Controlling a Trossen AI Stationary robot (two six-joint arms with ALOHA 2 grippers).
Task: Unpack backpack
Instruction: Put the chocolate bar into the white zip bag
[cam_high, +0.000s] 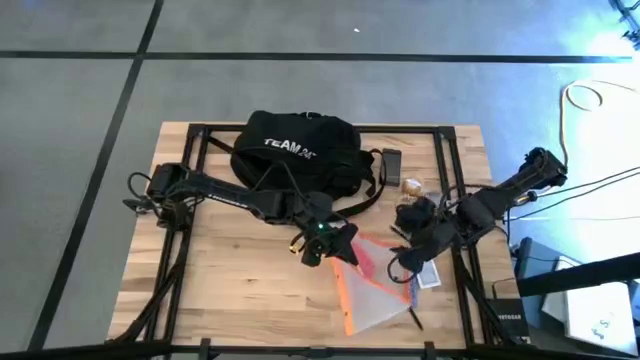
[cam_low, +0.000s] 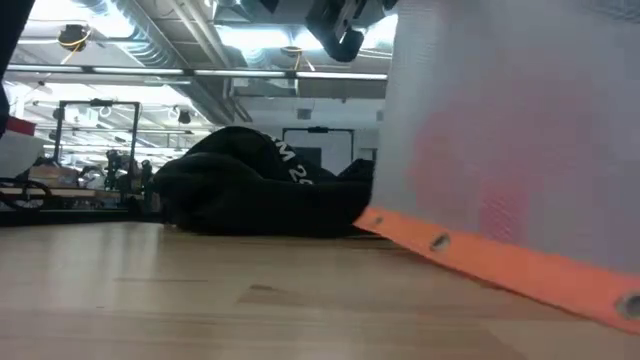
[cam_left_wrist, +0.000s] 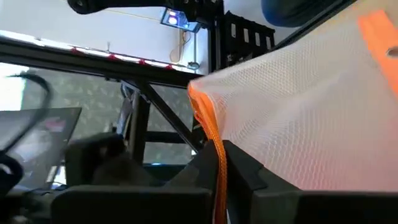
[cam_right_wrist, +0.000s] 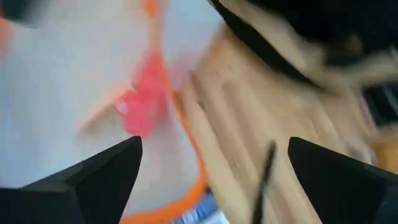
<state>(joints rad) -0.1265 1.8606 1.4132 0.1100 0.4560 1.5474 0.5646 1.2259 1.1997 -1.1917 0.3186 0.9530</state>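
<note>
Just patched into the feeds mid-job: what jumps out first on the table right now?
The translucent mesh pouch with orange trim stands out, hanging over the table's front middle, with the left gripper clamped on its orange edge. Behind it, the black backpack with white TEAM lettering sits at the table's far edge. The right gripper hovers at the pouch's right side, jaws open.

Light: bright overhead strips, cool window glare | Blur: right wrist view smeared | Shadows: soft
</note>
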